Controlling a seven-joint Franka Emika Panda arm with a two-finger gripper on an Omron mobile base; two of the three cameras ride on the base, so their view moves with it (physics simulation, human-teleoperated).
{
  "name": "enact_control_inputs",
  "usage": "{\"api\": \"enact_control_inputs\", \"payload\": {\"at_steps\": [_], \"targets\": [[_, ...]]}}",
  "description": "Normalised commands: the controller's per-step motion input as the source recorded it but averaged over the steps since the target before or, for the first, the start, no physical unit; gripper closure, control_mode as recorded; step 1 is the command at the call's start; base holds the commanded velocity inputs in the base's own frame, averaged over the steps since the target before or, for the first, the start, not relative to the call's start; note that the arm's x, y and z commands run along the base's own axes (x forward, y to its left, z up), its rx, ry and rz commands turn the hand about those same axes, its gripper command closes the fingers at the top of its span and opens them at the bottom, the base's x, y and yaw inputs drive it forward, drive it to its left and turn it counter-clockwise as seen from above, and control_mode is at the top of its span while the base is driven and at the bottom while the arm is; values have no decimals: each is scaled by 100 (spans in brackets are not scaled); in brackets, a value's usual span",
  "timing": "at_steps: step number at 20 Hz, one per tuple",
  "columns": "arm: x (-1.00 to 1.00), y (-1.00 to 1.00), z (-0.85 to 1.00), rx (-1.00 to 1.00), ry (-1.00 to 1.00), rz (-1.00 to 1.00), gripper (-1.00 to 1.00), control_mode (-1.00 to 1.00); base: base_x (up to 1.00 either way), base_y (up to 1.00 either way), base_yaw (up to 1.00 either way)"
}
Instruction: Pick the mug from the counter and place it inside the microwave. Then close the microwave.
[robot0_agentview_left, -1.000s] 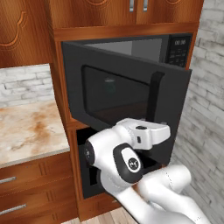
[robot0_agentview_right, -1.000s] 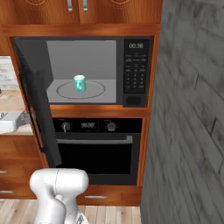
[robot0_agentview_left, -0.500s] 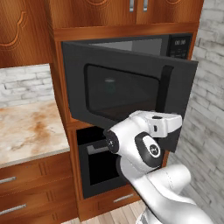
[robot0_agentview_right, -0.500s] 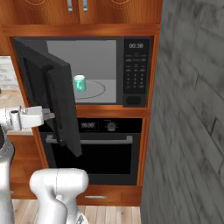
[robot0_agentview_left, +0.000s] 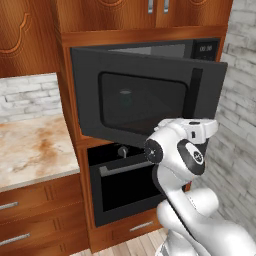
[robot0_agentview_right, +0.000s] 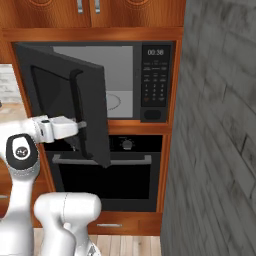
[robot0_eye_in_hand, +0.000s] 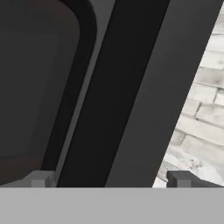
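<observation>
Item: black boxy built-in microwave (robot0_agentview_right: 150, 80) with dark-window door (robot0_agentview_left: 145, 102) about half swung toward its frame; the two-finger gripper (robot0_eye_in_hand: 111, 178), jaws spread wide and grasping nothing, sits directly against the door's outer face, straddling the upright black bar handle (robot0_eye_in_hand: 111, 100), whose long axis runs vertically, so the closing push looks to lie straight ahead into the panel. The small teal-green mug (robot0_agentview_left: 125, 97) shows faintly through the window in the left base view, seemingly inside the cavity. The right base view shows the remaining gap, grey interior and round plate (robot0_agentview_right: 114, 101) instead.
</observation>
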Motion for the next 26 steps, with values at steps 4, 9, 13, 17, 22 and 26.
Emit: {"api": "enact_control_inputs", "payload": {"at_steps": [4, 9, 13, 17, 22, 26], "targets": [[2, -51, 0, 0, -2, 9, -100, -100, 0, 0, 0], [12, -49, 0, 0, 0, 10, -100, -100, 0, 0, 0], [35, -50, 1, 0, 0, 11, -100, -100, 0, 0, 0], [35, -47, 10, 0, 0, 12, -100, -100, 0, 0, 0], [37, -39, 23, 0, 4, 11, -100, -100, 0, 0, 0], [37, -34, 17, 0, 5, 10, -100, -100, 0, 0, 0]]}}
